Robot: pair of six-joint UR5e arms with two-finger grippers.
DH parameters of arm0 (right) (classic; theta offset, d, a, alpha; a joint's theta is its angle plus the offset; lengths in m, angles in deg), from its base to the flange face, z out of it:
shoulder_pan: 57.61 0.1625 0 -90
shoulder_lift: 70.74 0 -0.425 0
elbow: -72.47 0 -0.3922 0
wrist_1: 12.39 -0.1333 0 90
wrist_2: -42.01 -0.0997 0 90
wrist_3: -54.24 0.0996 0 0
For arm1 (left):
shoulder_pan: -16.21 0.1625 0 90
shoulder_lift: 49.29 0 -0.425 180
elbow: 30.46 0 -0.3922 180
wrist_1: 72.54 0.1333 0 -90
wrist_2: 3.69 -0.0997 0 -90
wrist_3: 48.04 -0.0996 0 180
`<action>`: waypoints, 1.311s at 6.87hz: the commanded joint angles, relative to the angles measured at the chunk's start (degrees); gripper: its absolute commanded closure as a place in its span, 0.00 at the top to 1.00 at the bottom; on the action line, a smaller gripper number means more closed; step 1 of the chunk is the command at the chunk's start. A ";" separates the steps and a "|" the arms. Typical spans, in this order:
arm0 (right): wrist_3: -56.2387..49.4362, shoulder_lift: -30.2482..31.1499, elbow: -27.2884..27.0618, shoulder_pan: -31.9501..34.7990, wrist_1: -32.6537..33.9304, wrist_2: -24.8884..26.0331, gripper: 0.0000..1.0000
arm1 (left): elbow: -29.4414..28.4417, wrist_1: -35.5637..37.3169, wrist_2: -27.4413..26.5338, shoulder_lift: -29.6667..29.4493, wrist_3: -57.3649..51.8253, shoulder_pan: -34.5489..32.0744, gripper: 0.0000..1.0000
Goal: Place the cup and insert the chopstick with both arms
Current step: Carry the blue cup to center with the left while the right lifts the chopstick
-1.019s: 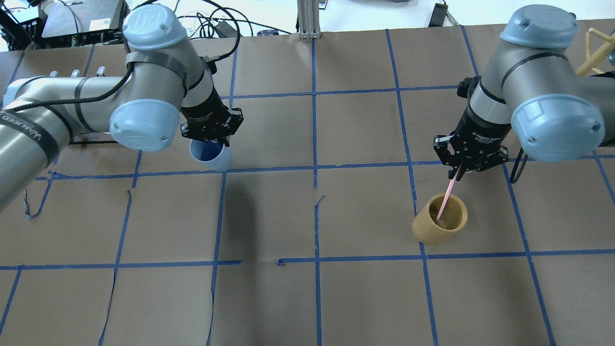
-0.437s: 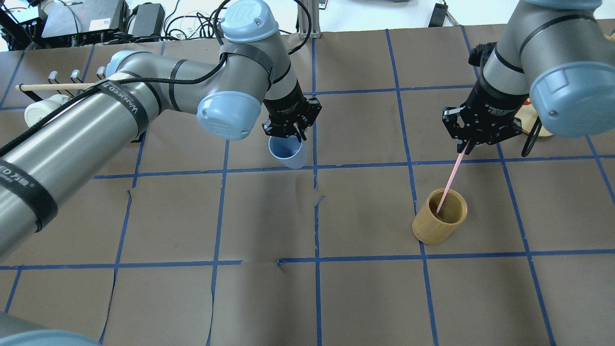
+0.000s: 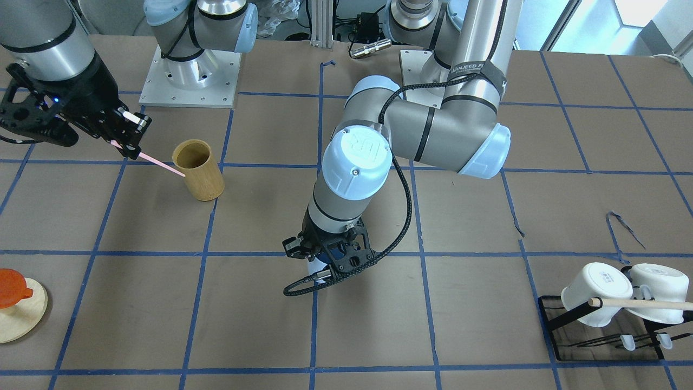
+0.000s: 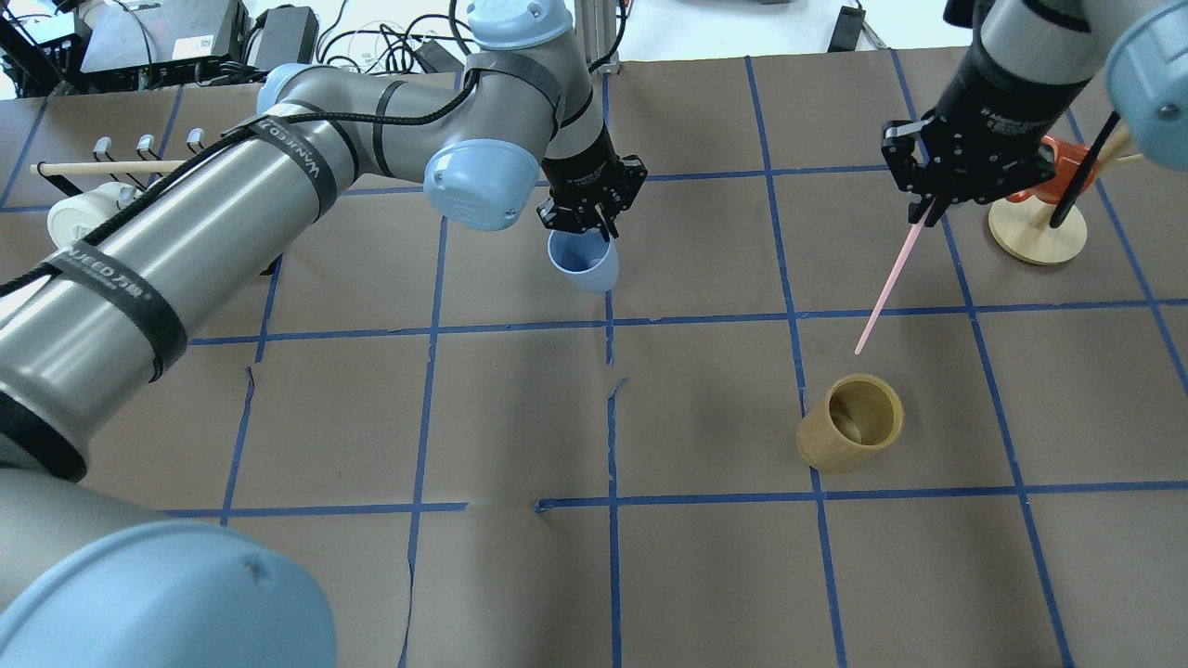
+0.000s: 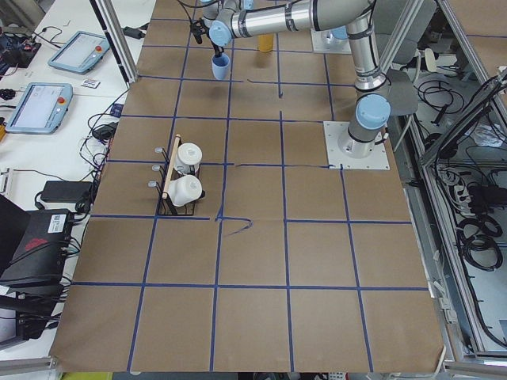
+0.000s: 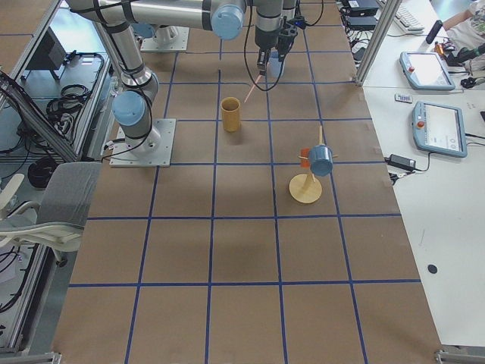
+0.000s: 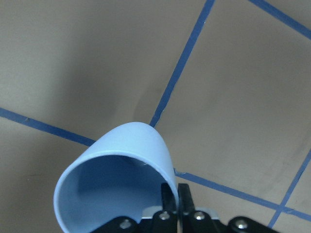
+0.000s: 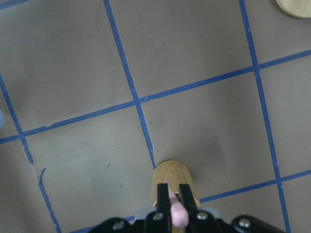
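Note:
My left gripper [image 4: 588, 221] is shut on the rim of the light-blue cup [image 4: 584, 262] and holds it above the table near the centre line. In the left wrist view the fingers [image 7: 171, 198] pinch the cup [image 7: 126, 170] wall. In the front view the cup [image 3: 318, 266] is mostly hidden under the gripper [image 3: 331, 262]. My right gripper [image 4: 928, 211] is shut on the top of the pale pink chopstick [image 4: 888, 279], which hangs free, its tip above and clear of the bamboo cylinder [image 4: 851, 421]. The chopstick [image 8: 177, 213] shows between the right fingers.
The tan bamboo cylinder [image 3: 198, 170] stands on the right arm's side. A wooden stand with an orange cup [image 4: 1038, 223] is to the right of the right gripper. A black rack with white mugs and a wooden dowel [image 3: 617, 303] stands on the left arm's side.
The left arm has carried the cup right and away from the robot, toward the centre line. The right gripper has lifted the chopstick up and out of the bamboo cylinder.

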 commanded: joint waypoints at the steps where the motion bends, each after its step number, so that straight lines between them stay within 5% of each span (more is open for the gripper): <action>1: 0.02 -0.58 3.45 0.12 -0.79 -0.31 0.00 | -3.53 0.04 0.08 -3.73 0.04 -0.18 0.00; 2: 0.02 -0.49 3.54 0.12 -0.79 -0.31 0.00 | -3.54 0.04 -0.10 -4.08 -0.04 -0.18 0.00; 3: 0.19 -0.49 4.06 0.30 -0.62 -0.92 0.00 | -3.63 0.04 -2.62 -4.35 -0.22 -0.18 0.13; 4: 0.28 -1.10 5.29 0.30 -0.53 -1.88 0.00 | -3.71 0.04 -3.69 -4.61 -0.31 -0.18 0.97; 7: -0.08 -2.16 6.44 0.65 0.70 -2.07 0.00 | -5.81 -1.35 -3.61 -2.43 -0.65 0.25 1.00; 9: 0.19 -3.38 6.70 1.17 4.64 -3.74 0.00 | -9.76 -11.68 -3.79 1.34 -7.11 4.18 1.00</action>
